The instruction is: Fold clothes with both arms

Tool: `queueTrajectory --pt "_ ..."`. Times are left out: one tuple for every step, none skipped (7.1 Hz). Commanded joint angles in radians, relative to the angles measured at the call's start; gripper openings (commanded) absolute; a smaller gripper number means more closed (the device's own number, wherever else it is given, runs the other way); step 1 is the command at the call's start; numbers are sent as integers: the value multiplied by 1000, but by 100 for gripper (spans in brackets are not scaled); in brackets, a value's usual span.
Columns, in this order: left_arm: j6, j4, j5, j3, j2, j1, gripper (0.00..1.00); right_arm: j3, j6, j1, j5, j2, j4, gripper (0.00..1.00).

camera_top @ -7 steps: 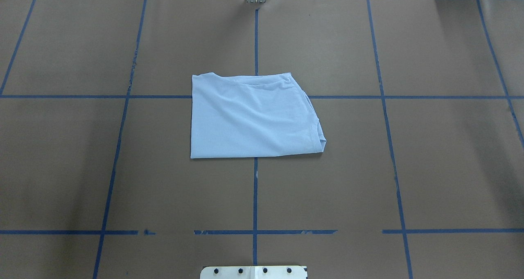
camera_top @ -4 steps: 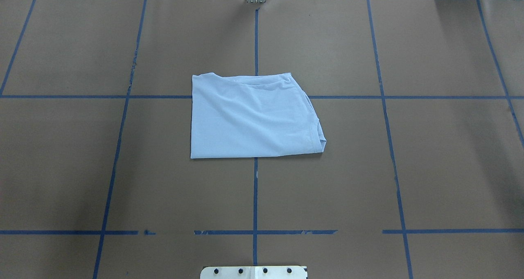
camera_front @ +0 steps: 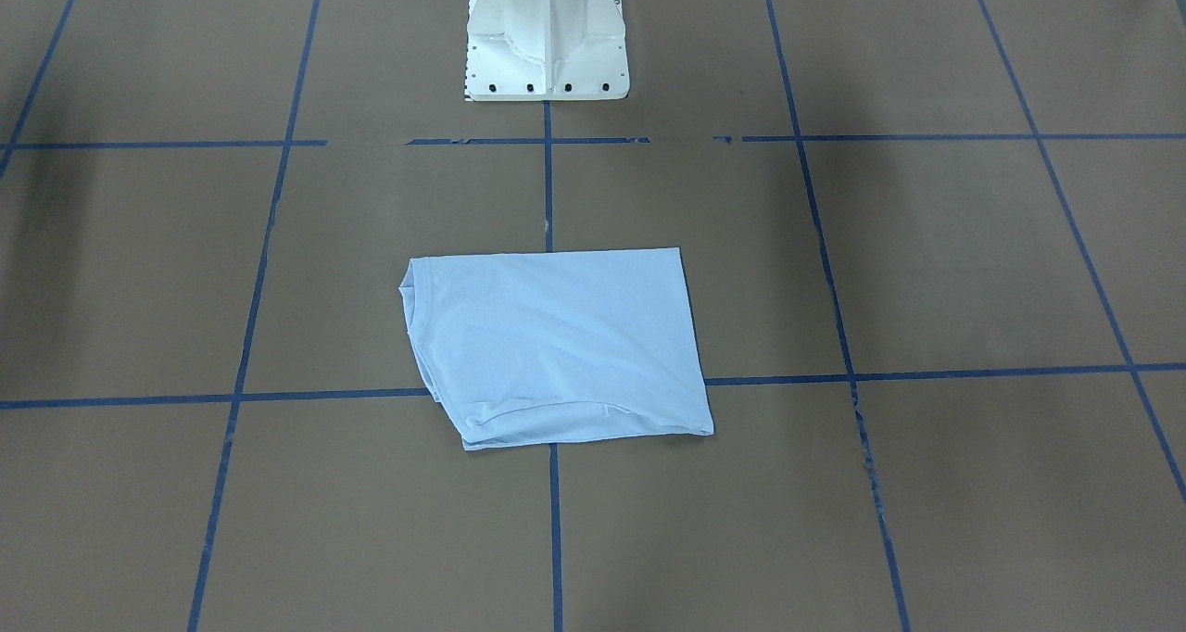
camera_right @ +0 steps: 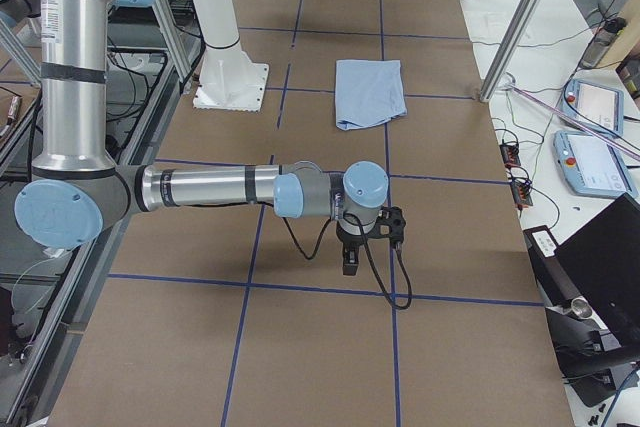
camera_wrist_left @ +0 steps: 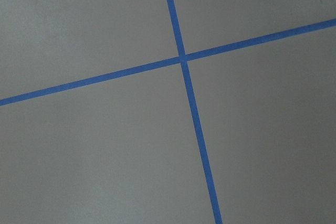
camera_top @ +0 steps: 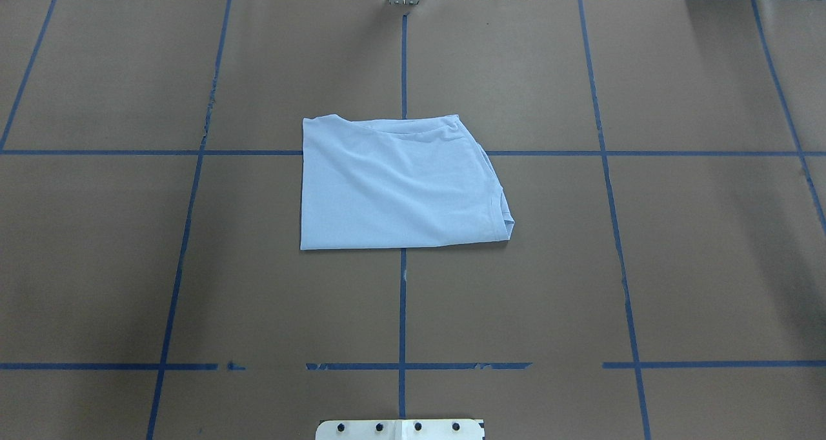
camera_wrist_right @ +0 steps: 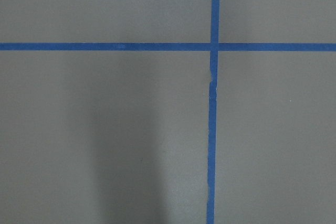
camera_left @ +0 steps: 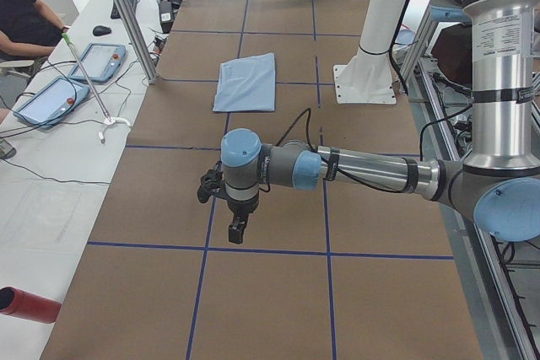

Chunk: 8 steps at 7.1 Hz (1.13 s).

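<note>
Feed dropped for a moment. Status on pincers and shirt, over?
Left pincer and right pincer both above bare table, away from the T-shirt; open or shut, cannot tell. T-shirt folded, flat mid-table. Nothing on it.

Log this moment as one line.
T-shirt: folded, flat on table | left claw: off T-shirt | right claw: off T-shirt

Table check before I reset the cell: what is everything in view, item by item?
T-shirt: one, light blue, folded, table centre.
Table: one, brown cover.
Tape lines: several, blue, grid across the table.
Pedestal: one, white, robot's edge of the table.
Control tablets: two, grey-blue, white side bench.
Red tube: one, on the bench.
Person: one, dark top, seated at the bench.
Left arm: one, grey with blue caps, over bare table; left gripper black, open or shut unclear.
Right arm: one, same; right gripper likewise unclear.
</note>
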Motion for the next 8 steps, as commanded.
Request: queueTrajectory --pt "1 3 -1 2 2 -2 100 2 0 0 0 1 0 100" --pt "2 3 -1 2 5 -2 100 2 0 0 0 1 0 100" --pt "2 3 -1 1 10 -2 100 2 0 0 0 1 0 100" --pt "2 3 -1 1 12 -4 100 2 0 0 0 1 0 100" --pt "2 3 -1 2 13 -4 100 2 0 0 1 1 0 100" --pt "2 3 -1 2 13 -5 100 0 0 0 1 -1 23 100" --pt "2 3 -1 2 13 -5 100 -3 2 0 0 -2 29 100" --pt "2 3 -1 4 13 -4 100 -6 2 0 1 -2 31 100"
